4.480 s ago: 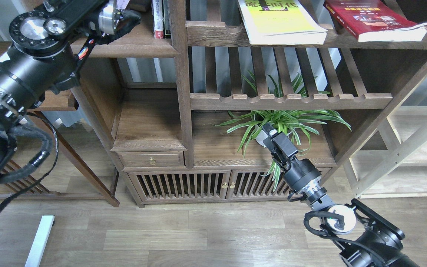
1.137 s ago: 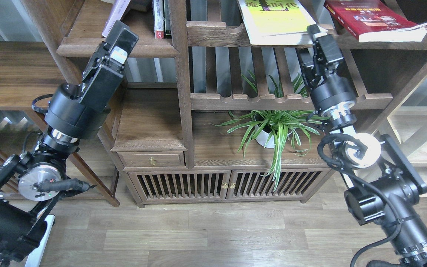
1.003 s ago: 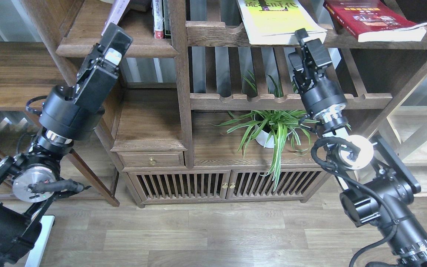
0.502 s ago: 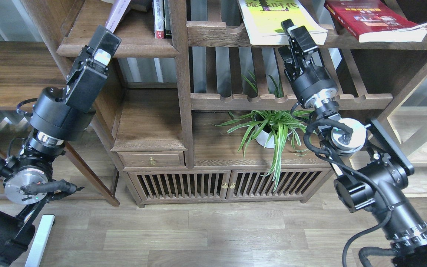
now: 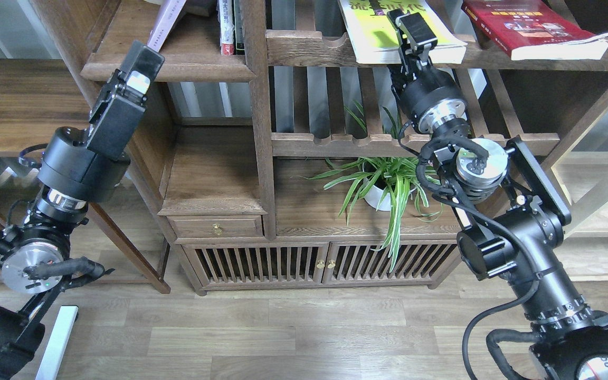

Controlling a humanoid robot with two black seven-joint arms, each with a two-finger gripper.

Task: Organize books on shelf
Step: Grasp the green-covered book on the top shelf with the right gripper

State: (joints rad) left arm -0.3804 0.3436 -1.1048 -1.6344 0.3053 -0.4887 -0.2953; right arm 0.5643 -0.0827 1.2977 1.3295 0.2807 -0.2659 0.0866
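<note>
Head view takes in a walnut-coloured bookcase (image 5: 259, 132) filling most of the frame, with a slatted rack (image 5: 335, 50) at its top right and the shelf (image 5: 177, 66), a solid board with a moulded front edge, at its top left. My right arm rises from the lower right corner, and the right gripper (image 5: 412, 29) sits over the middle of the front edge of the yellow-green book (image 5: 383, 31), which lies flat on the rack; whether the fingers are apart or together on it I cannot tell. My left arm comes up from the lower left, and the left gripper (image 5: 143, 58) is just before the shelf's front edge, its fingers too dark to separate. The dark red book (image 5: 531, 29) lies flat at the rack's right end. The lavender book (image 5: 164, 24) leans on the shelf near its middle.
</note>
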